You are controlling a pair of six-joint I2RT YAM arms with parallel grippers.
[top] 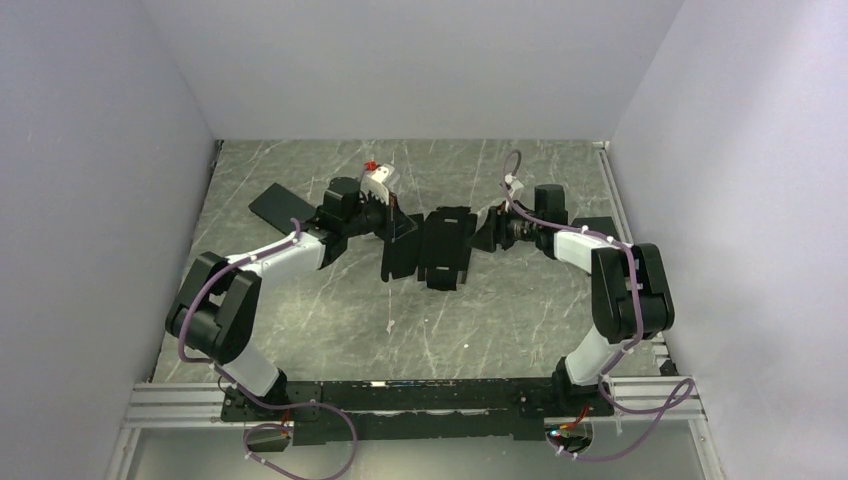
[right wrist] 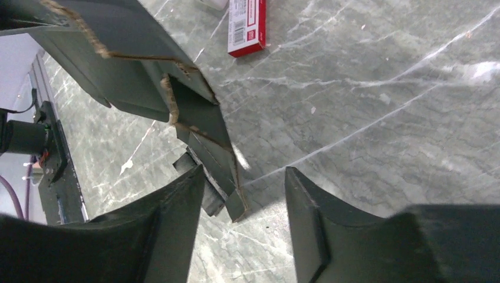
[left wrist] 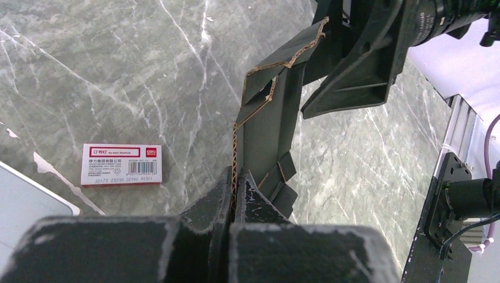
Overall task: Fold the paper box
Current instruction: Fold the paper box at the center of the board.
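Observation:
The paper box [top: 445, 245], matte black die-cut cardboard with creased flaps, hangs part-folded between the two arms at mid-table. My left gripper [left wrist: 237, 177] is shut on the corrugated edge of one upright panel of the paper box [left wrist: 268, 118]; in the top view it [top: 392, 225] sits at the box's left side. My right gripper [right wrist: 243, 171] is open at the box's right end [top: 482, 235]. A notched flap of the paper box [right wrist: 203, 130] reaches down between its fingers, close to the left finger [right wrist: 177, 206], and neither finger presses on it.
A small white and red staples box [left wrist: 121, 165] lies on the marble table behind the left gripper, also seen in the right wrist view [right wrist: 246, 26]. A flat black slab [top: 275, 205] lies at the back left. A white object's corner [left wrist: 29, 203] shows nearby.

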